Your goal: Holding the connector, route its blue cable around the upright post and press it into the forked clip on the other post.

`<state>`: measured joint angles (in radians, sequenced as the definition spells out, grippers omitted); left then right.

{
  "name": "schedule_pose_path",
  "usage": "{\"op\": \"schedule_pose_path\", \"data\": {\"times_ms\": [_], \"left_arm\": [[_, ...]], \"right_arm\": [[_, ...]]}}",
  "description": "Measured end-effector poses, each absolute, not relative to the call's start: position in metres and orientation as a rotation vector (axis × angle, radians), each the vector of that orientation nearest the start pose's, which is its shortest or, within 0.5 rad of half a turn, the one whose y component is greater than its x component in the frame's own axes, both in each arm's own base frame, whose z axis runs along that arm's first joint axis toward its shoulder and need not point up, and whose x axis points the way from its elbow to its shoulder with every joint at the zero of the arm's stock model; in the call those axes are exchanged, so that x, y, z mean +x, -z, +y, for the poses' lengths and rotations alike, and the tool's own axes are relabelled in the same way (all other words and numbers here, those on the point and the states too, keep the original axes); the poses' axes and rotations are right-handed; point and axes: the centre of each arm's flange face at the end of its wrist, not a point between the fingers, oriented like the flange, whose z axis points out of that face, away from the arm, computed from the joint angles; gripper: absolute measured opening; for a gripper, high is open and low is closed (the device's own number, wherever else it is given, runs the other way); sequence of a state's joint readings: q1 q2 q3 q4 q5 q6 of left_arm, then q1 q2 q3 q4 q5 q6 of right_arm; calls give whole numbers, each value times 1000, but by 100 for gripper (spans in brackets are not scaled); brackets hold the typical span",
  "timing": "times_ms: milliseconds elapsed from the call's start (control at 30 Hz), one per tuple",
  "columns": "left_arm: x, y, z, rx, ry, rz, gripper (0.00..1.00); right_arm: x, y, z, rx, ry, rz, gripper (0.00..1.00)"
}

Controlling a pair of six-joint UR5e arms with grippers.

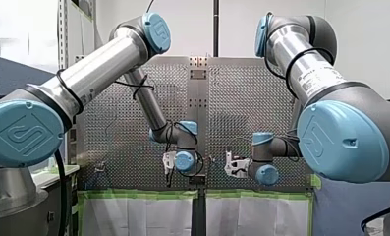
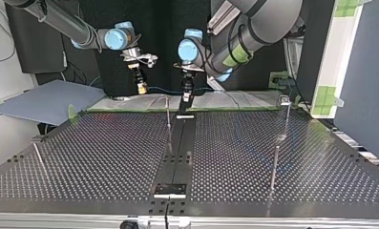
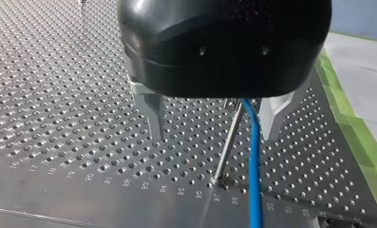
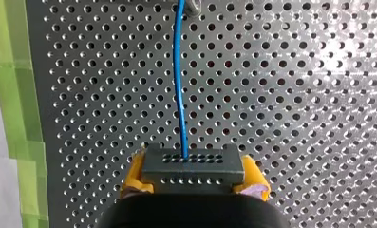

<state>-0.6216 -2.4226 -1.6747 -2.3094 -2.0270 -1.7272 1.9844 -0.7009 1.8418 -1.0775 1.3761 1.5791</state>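
Right wrist view, right gripper [image 4: 193, 179]: is clamping connector [image 4: 191, 165].
Cable [image 4: 179, 80]: is running straight ahead toward post [image 3: 226, 152].
Left gripper [image 3: 212, 137]: is hanging open, post between its fingers.

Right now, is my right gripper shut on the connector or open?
Shut: on the right gripper, yellow pads clamp the connector from both sides.
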Motion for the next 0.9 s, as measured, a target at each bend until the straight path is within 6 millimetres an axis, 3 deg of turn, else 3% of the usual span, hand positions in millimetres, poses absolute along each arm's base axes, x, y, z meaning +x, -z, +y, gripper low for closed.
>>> {"op": "schedule_pose_path", "data": {"times_ms": [567, 600, 667, 733, 767, 833, 867, 900], "left_arm": [[462, -14, -430, 50, 162, 1659, 100], [463, -14, -429, 52, 156, 1659, 91], [464, -14, -428, 58, 143, 1659, 88], [464, -14, -428, 63, 135, 1658, 67], [464, -14, -428, 68, 131, 1658, 67], [464, -15, -428, 74, 129, 1657, 37], [464, -15, -429, 77, 129, 1657, 37], [463, -15, -429, 79, 129, 1657, 27]], "right_arm": [[373, 26, -468, 1707, -1613, -905, 0], [373, 26, -468, 1707, -1613, -906, 0], [373, 26, -468, 1707, -1613, -906, 0], [373, 26, -469, 1707, -1613, -906, 0], [373, 26, -468, 1707, -1613, -906, 0], [373, 26, -468, 1706, -1614, -906, 0], [373, 26, -468, 1706, -1614, -906, 0], [373, 26, -469, 1706, -1614, -906, 0]]}}
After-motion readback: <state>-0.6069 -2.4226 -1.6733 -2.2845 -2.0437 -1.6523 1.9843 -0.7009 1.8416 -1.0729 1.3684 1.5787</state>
